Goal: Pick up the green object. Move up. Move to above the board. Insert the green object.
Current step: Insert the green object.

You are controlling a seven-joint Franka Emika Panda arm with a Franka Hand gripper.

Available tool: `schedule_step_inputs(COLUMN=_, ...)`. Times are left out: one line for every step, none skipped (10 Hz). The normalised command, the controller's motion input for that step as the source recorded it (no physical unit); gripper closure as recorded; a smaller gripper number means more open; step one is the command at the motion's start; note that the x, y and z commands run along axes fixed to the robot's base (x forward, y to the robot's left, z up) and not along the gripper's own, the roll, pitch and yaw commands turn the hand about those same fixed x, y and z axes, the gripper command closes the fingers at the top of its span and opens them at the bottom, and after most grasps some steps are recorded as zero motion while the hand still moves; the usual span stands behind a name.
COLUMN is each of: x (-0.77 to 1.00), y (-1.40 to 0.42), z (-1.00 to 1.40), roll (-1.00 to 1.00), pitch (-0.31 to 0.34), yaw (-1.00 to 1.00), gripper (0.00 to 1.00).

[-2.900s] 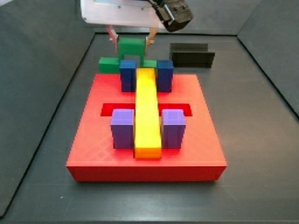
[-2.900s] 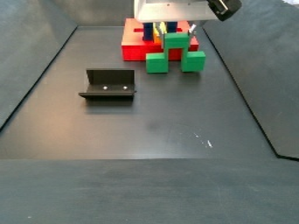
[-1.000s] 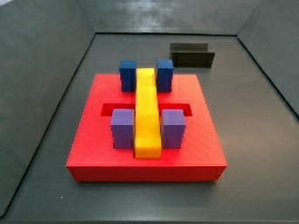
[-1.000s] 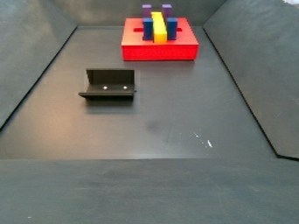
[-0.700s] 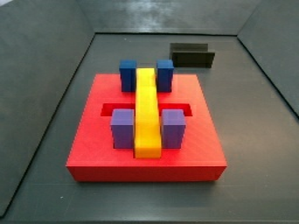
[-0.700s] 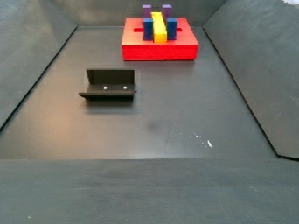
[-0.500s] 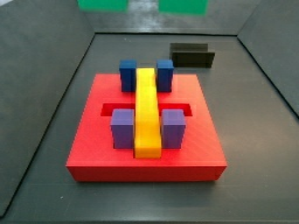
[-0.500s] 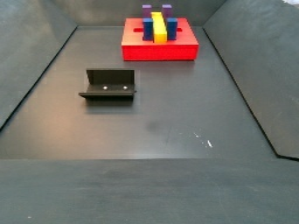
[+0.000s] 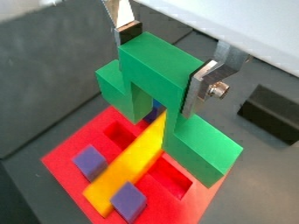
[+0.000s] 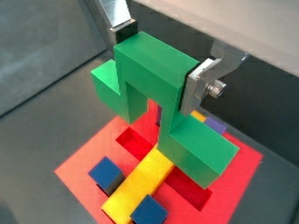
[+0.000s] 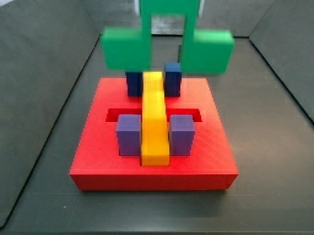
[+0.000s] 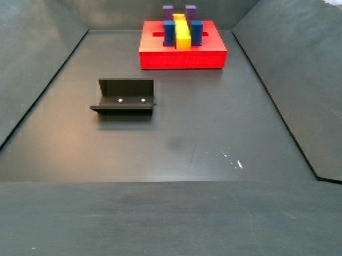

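Note:
My gripper (image 9: 163, 59) is shut on the raised cube of the green object (image 9: 152, 83), silver fingers on two opposite faces; both wrist views show this (image 10: 163, 57). The green object (image 11: 166, 41) hangs in the air above the far end of the board (image 11: 92, 151), apart from it; the gripper itself is out of frame there. The red board carries a long yellow bar (image 11: 152, 115), two blue blocks (image 11: 134, 78) and two purple blocks (image 11: 128, 136). In a side view the board (image 12: 183, 58) shows with no green object or gripper in frame.
The dark fixture (image 12: 123, 97) stands on the grey floor well away from the board; a wrist view shows it beyond the board (image 9: 274, 114). Grey walls enclose the floor on the sides.
The green object has come down into a side view from above and now hangs lower over the board's far end. The board and fixture have not moved.

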Motion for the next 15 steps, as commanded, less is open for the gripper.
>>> schedule_step_inputs(x=-0.11, y=0.02, z=-0.59, roll=-0.06, pitch=-0.107, yaw=0.23, gripper=1.0)
schedule_step_inputs(x=-0.16, y=0.0, z=-0.44, roll=-0.16, pitch=-0.113, yaw=0.37, gripper=1.0)
schedule_step_inputs(x=-0.15, y=0.0, z=-0.3, roll=-0.22, pitch=-0.127, yaw=0.37, gripper=1.0)
schedule_step_inputs(x=0.0, y=0.0, z=-0.16, roll=-0.19, pitch=-0.129, yaw=0.18, gripper=1.0)
schedule_step_inputs(x=0.09, y=0.0, z=-0.15, roll=-0.03, pitch=-0.053, yaw=0.0, gripper=1.0)
schedule_step_inputs(x=0.12, y=0.0, z=-0.19, roll=-0.02, pitch=-0.043, yaw=0.0, gripper=1.0)
schedule_step_inputs(x=0.02, y=0.0, z=-0.2, roll=0.0, pitch=-0.044, yaw=0.0, gripper=1.0)
schedule_step_inputs(x=-0.05, y=0.03, z=-0.2, roll=0.0, pitch=-0.064, yaw=0.0, gripper=1.0)
schedule_step_inputs(x=-0.05, y=0.0, z=-0.21, roll=0.0, pitch=-0.076, yaw=0.0, gripper=1.0)
schedule_step_inputs(x=0.0, y=0.0, z=-0.23, roll=0.0, pitch=-0.041, yaw=0.0, gripper=1.0)
schedule_step_inputs(x=0.0, y=0.0, z=-0.23, roll=0.0, pitch=-0.049, yaw=0.0, gripper=1.0)
schedule_step_inputs(x=0.0, y=0.0, z=-0.19, roll=0.02, pitch=-0.037, yaw=0.0, gripper=1.0)
schedule_step_inputs(x=-0.04, y=0.0, z=-0.2, roll=0.03, pitch=-0.049, yaw=0.0, gripper=1.0)
schedule_step_inputs(x=-0.08, y=0.02, z=-0.18, roll=0.03, pitch=-0.05, yaw=0.0, gripper=1.0)
schedule_step_inputs(x=-0.05, y=0.02, z=-0.15, roll=0.03, pitch=-0.033, yaw=0.0, gripper=1.0)
